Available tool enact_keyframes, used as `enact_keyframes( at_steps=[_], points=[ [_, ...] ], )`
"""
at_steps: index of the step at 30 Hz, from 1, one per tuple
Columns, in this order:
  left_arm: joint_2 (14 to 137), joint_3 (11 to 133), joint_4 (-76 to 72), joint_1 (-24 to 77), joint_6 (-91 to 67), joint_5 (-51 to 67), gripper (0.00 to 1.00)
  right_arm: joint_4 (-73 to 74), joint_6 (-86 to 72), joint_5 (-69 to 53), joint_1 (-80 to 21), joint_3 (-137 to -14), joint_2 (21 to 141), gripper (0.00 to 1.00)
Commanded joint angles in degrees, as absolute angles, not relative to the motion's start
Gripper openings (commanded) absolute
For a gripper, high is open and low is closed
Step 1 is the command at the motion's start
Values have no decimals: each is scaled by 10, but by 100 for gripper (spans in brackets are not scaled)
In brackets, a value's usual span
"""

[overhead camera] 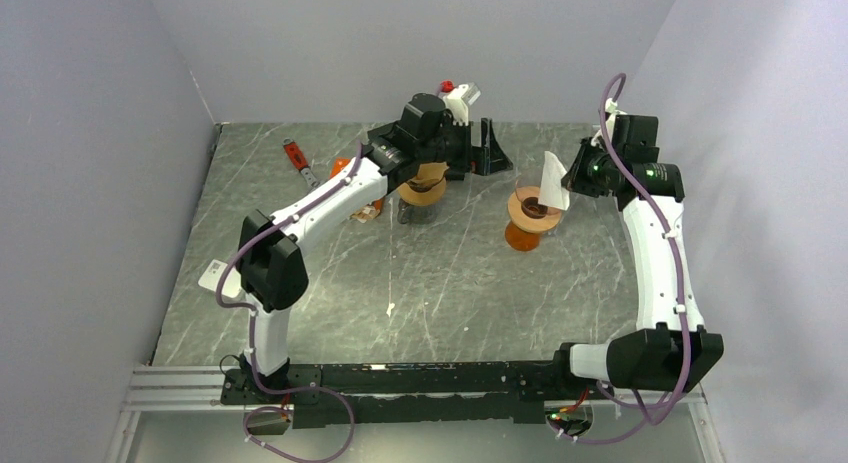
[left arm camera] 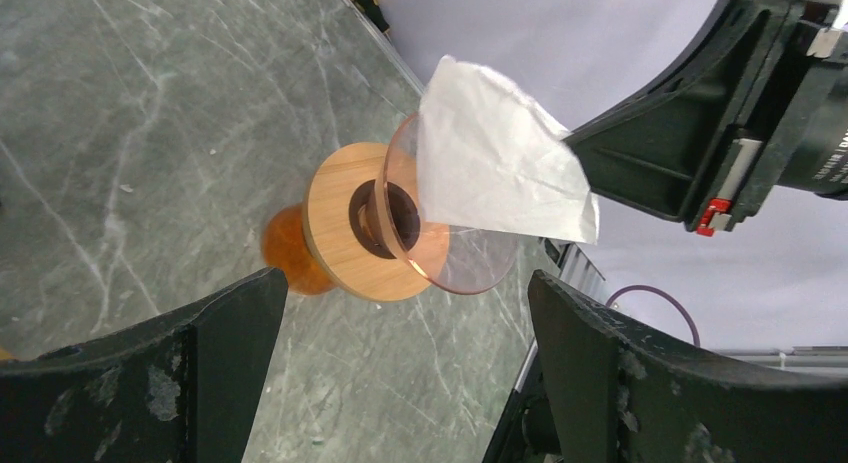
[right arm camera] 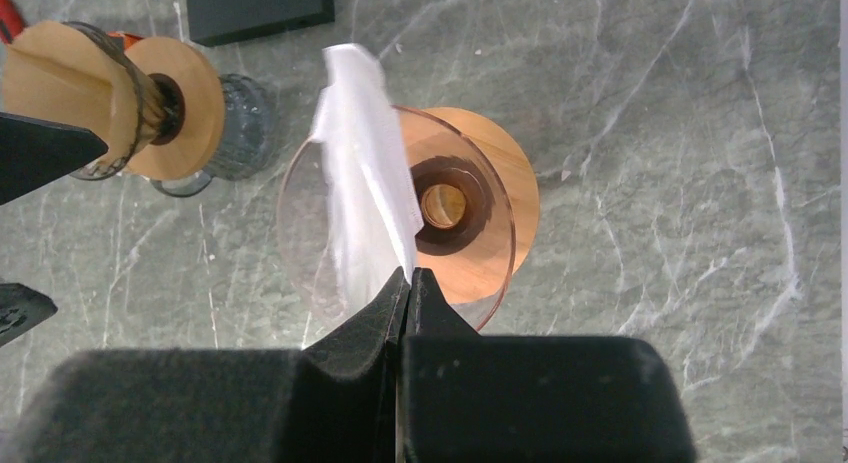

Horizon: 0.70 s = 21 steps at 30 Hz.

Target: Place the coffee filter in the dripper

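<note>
Fingers first: on right gripper (right arm camera: 408,280), fingers (right arm camera: 360,323) pressed fully together, pinching one corner of the white coffee filter (right arm camera: 365,173). No gap between the jaws apart from the paper itself.

On left gripper (left arm camera: 405,283), fingers spread wide, holding nothing, aimed at the dripper (right arm camera: 505,183) from its left and far side. Dripper framed between the two black fingers in the left wrist view, clear of both.

Coffee filter: folded flat, held on edge, fanning up and away from the pinched corner. Positioned over the right half of the dripper's clear cone, overlapping the rim. Not seated in the cone. Cannot tell whether touching the glass.

Dripper: clear cone with round wooden collar and dark centre hole, standing upright on an orange base (overhead camera: 522,238). Located right of centre on the grey marbled table (overhead camera: 420,283), toward the far side.

Also noted: second dripper (right arm camera: 165,108) to the left of the first, well apart from it, set on a glass vessel (right arm camera: 240,133) and already carrying a brown paper filter (right arm camera: 65,83). Partly hidden under the left arm in the top view. Red tool (overhead camera: 295,155) lying at far left on the table.
</note>
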State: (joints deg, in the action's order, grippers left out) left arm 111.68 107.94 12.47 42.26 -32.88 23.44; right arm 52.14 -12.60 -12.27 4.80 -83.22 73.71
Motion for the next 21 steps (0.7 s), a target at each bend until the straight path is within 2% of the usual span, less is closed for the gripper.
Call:
enact_keyframes(
  at_steps=[1, 7, 9, 15, 21],
  points=[
    [1135, 1114, 92, 428, -360, 262, 97, 487, -116, -123, 49, -820, 745, 0],
    [1159, 1131, 94, 431, -373, 270, 98, 476, -119, -155, 48, -811, 753, 16],
    [1167, 1144, 107, 432, -371, 269, 99, 472, -123, -165, 48, -810, 754, 29],
    [1185, 1172, 144, 438, -360, 247, 100, 471, -124, -170, 48, -814, 756, 52],
    [1205, 1212, 200, 446, -339, 215, 99, 472, -125, -168, 48, -816, 754, 64]
  ],
)
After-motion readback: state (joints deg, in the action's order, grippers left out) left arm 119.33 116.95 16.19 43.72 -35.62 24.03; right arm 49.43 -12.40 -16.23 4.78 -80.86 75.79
